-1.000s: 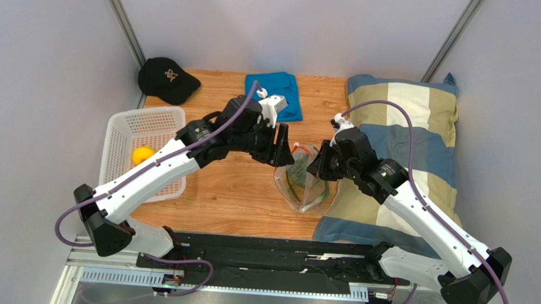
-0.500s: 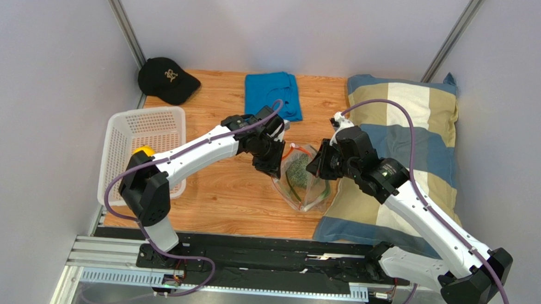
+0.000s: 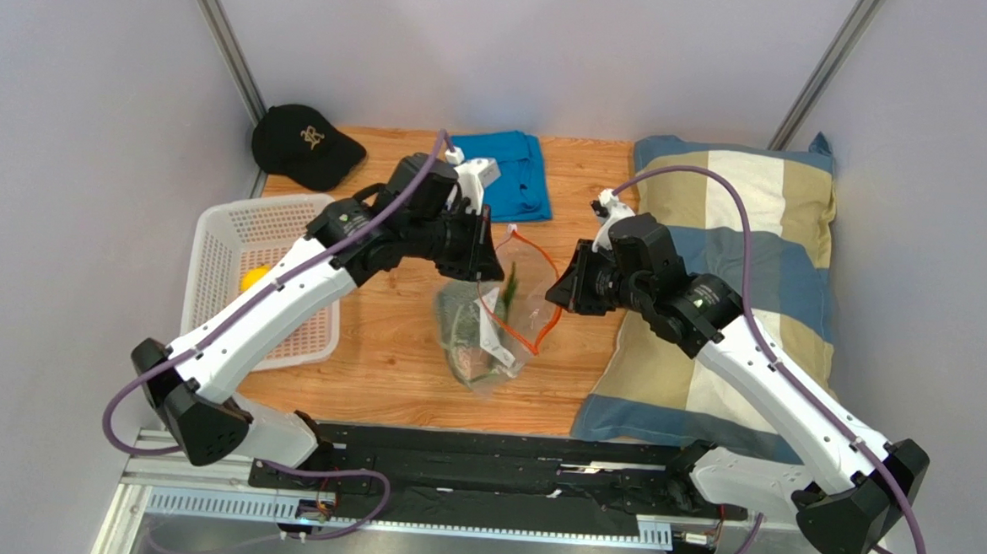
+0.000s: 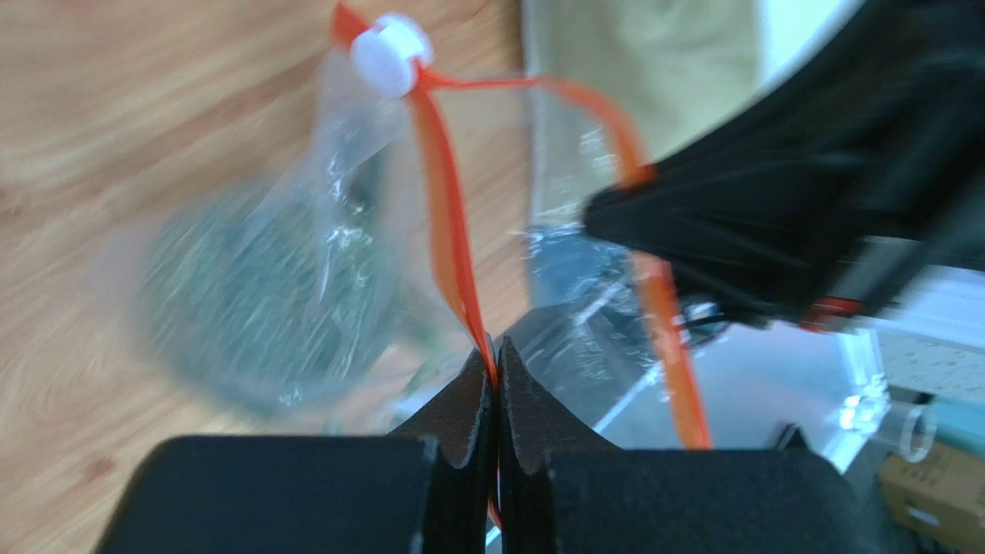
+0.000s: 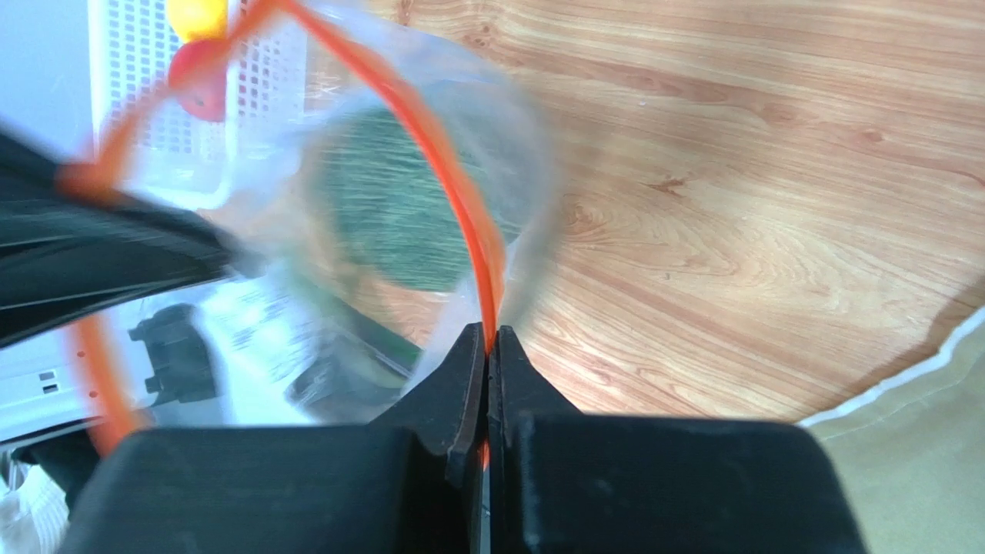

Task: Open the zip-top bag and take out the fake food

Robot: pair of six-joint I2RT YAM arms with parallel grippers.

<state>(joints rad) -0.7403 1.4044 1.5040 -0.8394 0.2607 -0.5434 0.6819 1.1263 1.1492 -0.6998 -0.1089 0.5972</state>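
Pinching one lip of the zip-top bag (image 3: 480, 333) with the left gripper (image 4: 495, 360), jaws squeezed all the way together on the thin orange-red zip strip (image 4: 445, 231). Pinching the other lip the same way with the right gripper (image 5: 486, 341), jaws pressed flat on the strip too. Holding the bag's mouth stretched between the two grippers, the rest hanging down below them over the wooden table (image 3: 379, 373).

Showing the small white slider (image 4: 387, 55) far ahead of the left fingertips, at the end of the strip. Carrying a grey-green leafy ball (image 5: 405, 214) inside, just past the right fingertips, down in the belly of the bag.

Treating the bag as light, soft and crinkly: shiny clear plastic, folding easily and likely slipping out of a weak pinch. Choosing the strip as the best place to hold, being thicker and firmer than the film. Expecting the ball to be light and bumpy, with long stems likely catching on the mouth.

Spotting a yellow round piece (image 5: 197, 14) and maybe a red piece (image 5: 199, 98) far ahead of the right gripper, by the white basket (image 3: 215, 250), too blurry to be sure.
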